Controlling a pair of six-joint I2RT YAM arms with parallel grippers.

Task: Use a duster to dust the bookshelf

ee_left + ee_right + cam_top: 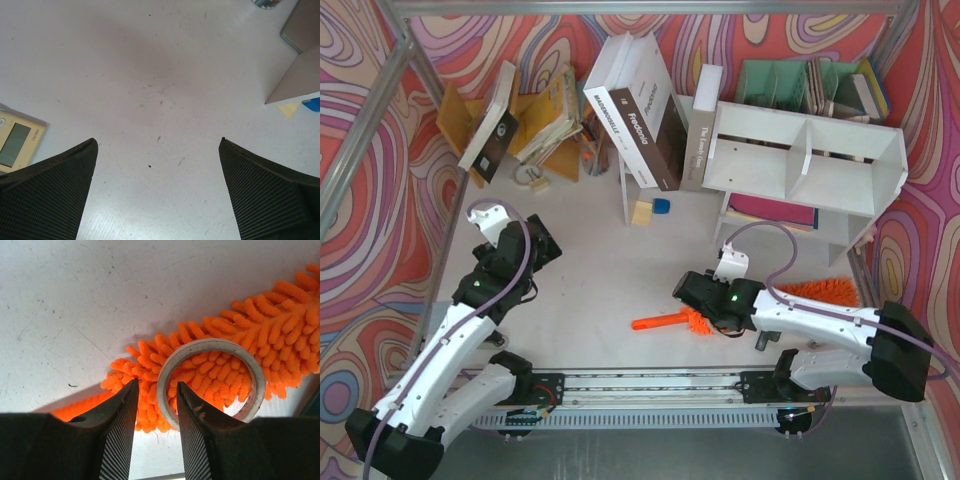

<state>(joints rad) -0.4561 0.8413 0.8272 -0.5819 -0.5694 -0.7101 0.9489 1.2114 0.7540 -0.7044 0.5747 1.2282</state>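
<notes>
One table (590, 290): carrying the whole scene, with a bare stretch lying between the arms and the clutter at the back.
Bookshelf (850, 185): sitting far right with its open face turning toward the arms. Both bays are showing only white board, so they are looking ready for a wipe. A pink book (775, 212) is lying flat underneath.
Organizer (770, 85): standing behind the bookshelf, its slots holding thin books upright.
Books (645, 120): leaning together at back centre, just left of the bookshelf.
Left gripper (157, 145): hanging over bare table with jaws spread wide, holding nothing and probably keeping out of the way.
Right gripper (157, 385): pointing down at the duster's head near the handle, jaws drawn narrow. Orange fibres and a ring's rim are sitting between them, and I cannot tell whether they are clamping.
Duster (658, 322): lying flat on the table in front of the bookshelf and apart from it. Its handle is pointing left and its head is running under the right arm.
Tape roll (212, 345): resting on the fluffy head, right where the pinch is going in, so it is likely crowding the grasp.
</notes>
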